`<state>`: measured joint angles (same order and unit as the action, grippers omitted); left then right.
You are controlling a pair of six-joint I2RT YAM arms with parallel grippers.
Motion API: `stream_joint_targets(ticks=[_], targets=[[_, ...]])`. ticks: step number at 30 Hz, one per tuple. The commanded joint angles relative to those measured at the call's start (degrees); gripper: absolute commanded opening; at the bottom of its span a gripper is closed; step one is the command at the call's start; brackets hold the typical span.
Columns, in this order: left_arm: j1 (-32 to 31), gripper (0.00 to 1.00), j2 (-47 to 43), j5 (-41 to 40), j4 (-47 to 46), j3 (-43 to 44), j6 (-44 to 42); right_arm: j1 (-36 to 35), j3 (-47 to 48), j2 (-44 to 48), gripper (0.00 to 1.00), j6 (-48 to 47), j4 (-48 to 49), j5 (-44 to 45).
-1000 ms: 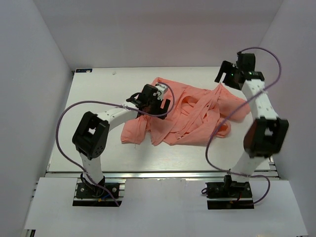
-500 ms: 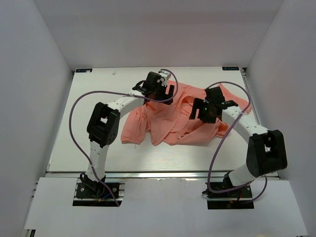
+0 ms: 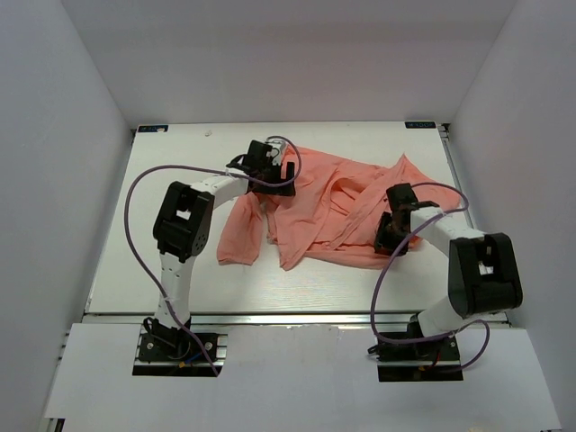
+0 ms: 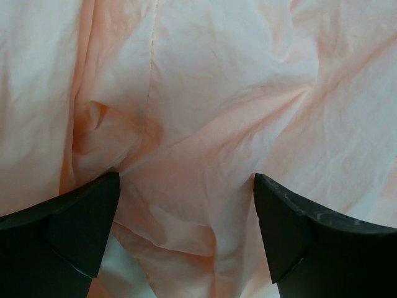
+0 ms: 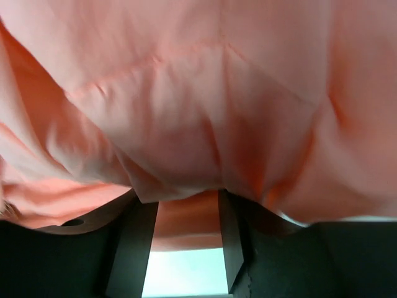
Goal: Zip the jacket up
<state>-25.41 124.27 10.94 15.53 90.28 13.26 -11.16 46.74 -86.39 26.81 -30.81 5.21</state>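
Observation:
The salmon-pink jacket (image 3: 315, 211) lies crumpled and wrinkled across the middle of the table, with one sleeve hanging toward the front left. My left gripper (image 3: 273, 171) is over its back left part. In the left wrist view the left gripper (image 4: 186, 186) is wide open, with jacket fabric (image 4: 217, 93) filling the space below and between the fingers (image 4: 80, 230). My right gripper (image 3: 389, 241) is low at the jacket's front right edge. In the right wrist view the right gripper (image 5: 186, 205) has a gap between its fingers (image 5: 133, 248), and fabric (image 5: 186, 93) drapes over and hides their tips. No zipper shows.
The white table (image 3: 162, 261) has bare surface left of and in front of the jacket. White walls enclose the left, back and right. Purple cables (image 3: 135, 193) loop beside both arms. A metal rail (image 3: 288, 317) runs along the near edge.
My right arm swung down from the back right corner, passed over the jacket's middle, and now sits low at its front right edge. My left gripper shifted back and left. The jacket's right side moved.

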Motion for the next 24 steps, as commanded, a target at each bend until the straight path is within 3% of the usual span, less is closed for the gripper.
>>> stream_joint_targets(ticks=[1, 8, 13, 19, 24], targets=[[0.97, 0.98, -5.16, -3.28, 1.7, -5.54, 3.34, 0.17, 7.03, -6.56, 0.47, -2.37, 2.59, 2.0], [5.37, 0.98, -15.36, -7.15, 0.47, -20.83, 12.14, -4.12, 31.1, -23.28, 0.42, -10.98, 1.54, 0.76], [5.63, 0.98, -22.74, -20.34, 6.51, -27.52, 17.06, -8.52, 49.13, -34.71, 0.42, -15.11, -2.15, -0.64], [5.63, 0.98, -33.55, -20.08, 6.97, -33.94, 19.96, -9.14, 46.88, -31.05, 0.53, -14.5, -1.8, 2.6], [5.63, 0.98, -39.62, -23.68, 10.04, -30.52, 19.7, -9.32, 40.9, -19.18, 0.64, -14.85, 1.26, -0.45]])
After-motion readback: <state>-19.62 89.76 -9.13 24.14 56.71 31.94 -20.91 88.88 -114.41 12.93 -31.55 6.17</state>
